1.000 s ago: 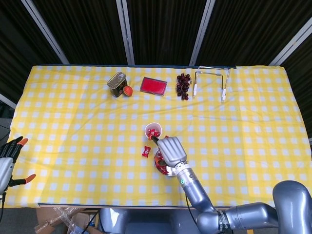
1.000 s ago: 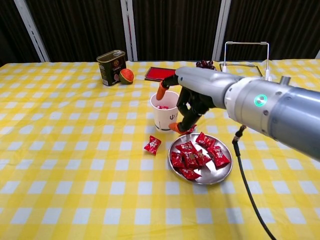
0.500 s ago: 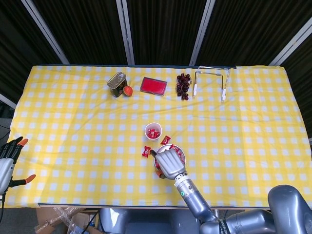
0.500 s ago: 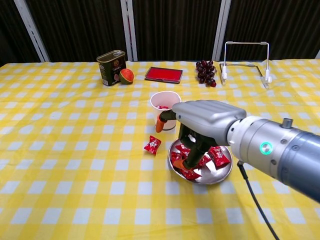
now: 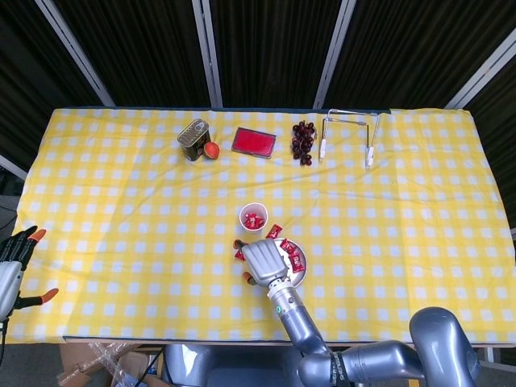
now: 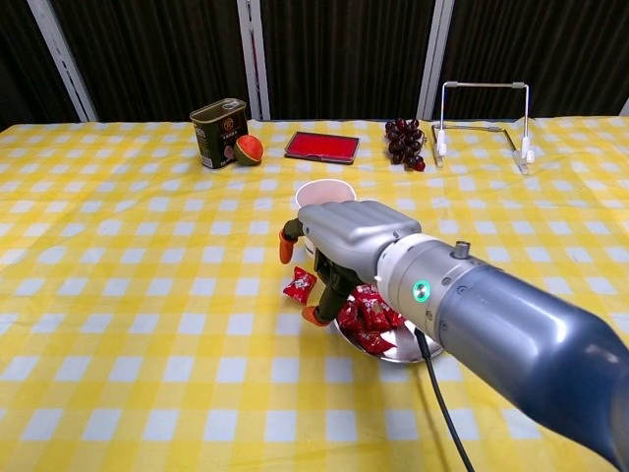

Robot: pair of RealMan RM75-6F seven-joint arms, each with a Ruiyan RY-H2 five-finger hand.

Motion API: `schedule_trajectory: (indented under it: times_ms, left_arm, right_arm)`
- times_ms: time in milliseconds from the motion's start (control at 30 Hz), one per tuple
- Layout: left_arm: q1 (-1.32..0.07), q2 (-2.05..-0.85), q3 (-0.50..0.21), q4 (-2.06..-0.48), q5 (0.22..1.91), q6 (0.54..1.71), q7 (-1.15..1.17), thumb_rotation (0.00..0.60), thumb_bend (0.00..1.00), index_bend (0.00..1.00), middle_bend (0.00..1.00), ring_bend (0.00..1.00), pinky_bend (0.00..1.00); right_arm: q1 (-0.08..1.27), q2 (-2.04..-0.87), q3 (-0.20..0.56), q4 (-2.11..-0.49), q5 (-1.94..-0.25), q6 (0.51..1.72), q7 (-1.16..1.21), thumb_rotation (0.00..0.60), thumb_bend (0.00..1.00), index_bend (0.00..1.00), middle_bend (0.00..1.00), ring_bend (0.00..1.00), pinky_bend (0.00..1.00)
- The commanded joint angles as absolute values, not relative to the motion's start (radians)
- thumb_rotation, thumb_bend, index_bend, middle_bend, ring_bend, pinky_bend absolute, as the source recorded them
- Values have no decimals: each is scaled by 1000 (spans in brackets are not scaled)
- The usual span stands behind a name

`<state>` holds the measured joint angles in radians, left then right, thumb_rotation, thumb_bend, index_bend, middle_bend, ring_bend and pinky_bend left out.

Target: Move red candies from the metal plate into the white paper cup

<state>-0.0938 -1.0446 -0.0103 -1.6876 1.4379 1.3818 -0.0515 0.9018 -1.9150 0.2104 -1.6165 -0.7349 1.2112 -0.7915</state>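
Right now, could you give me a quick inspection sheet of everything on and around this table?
Surface: yellow checked tablecloth.
Job's things: metal plate with red candies; white paper cup holds some; stray candy on the cloth.
Clutter: tin can, small red fruit, red tray, grapes, wire rack.
Hands: right hand over the plate's left edge, grip unclear; left hand open at the table's edge.
Cables: black cable.
Surroundings: dark curtains.

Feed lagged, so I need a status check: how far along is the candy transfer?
Some red candies already lie in the white paper cup. The right hand hovers open beside a stray candy on the cloth. Many candies remain on the metal plate; another lies loose.
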Motion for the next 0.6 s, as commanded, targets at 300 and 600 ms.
schedule_trajectory:
  times_ms: [300,600]
  left_arm:
    - [-101,-1036,-9,-1695,1428,1360,-59,600,22,0,0,0,0]
    - [-102,-1035,-8,-1697,1428,1357,-57,600,22,0,0,0,0]
  right_arm:
    - [932,-1986,265,-1480,-680,1143,-784,600,324,343,868,923,1000]
    - [935,-2010,289,-1409,-690,1117,-750,600,325,391,868,923,1000]
